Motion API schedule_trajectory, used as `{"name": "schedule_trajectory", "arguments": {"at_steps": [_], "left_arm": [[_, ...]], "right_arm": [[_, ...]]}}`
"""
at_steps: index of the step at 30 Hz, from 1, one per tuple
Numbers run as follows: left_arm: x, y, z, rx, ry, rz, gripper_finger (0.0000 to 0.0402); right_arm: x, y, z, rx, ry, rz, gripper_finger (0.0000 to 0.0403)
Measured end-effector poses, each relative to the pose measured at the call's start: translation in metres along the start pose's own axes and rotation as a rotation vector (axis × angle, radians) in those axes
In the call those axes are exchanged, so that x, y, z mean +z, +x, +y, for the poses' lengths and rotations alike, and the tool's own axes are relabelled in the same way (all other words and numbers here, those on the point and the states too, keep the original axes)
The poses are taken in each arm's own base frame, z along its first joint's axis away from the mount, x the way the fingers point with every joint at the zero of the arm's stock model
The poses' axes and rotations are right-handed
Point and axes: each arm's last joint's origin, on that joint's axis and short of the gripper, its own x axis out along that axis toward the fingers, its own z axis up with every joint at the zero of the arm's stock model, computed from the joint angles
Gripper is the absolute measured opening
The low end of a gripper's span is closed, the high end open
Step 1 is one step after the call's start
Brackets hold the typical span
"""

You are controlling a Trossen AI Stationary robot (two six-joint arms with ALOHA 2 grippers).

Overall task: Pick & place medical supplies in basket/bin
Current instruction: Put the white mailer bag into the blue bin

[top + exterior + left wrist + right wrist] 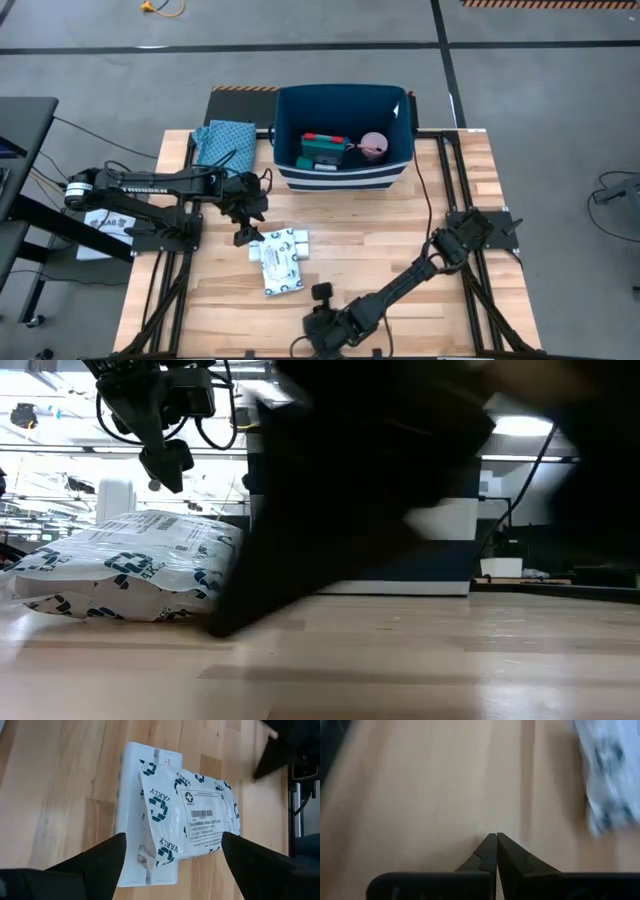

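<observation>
A white packet [283, 268] with teal print lies on top of a white compartment tray [277, 242] at the table's middle; the left wrist view shows the packet [192, 817] covering only part of the tray [132, 780]. My left gripper [244, 236] hangs open just above their left end, fingers [100, 857] spread wide, clear of the packet [130, 565] in the low view. My right gripper [322, 328] is shut, low by the near edge. The navy bin [340, 100] at the far side holds a teal-and-red box [322, 150] and a pink roll [373, 145].
A teal patterned folded cloth [222, 140] lies left of the bin. My right arm [400, 285] slants across the table's near right part and fills much of the low view [380, 480]. Bare wood lies between the tray and the bin.
</observation>
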Motion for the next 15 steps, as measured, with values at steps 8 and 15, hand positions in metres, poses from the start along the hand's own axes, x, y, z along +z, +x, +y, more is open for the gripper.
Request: {"name": "schedule_trajectory", "arguments": {"at_steps": [8, 15], "left_arm": [[0.0, 0.0, 0.0, 0.014, -0.022, 0.0, 0.0316], [0.0, 0.0, 0.001, 0.042, -0.021, -0.008, 0.0316]], "right_arm": [[0.01, 0.037, 0.001, 0.025, 0.101, -0.185, 0.0], [0.01, 0.041, -0.007, -0.054, 0.125, -0.182, 0.0]]}}
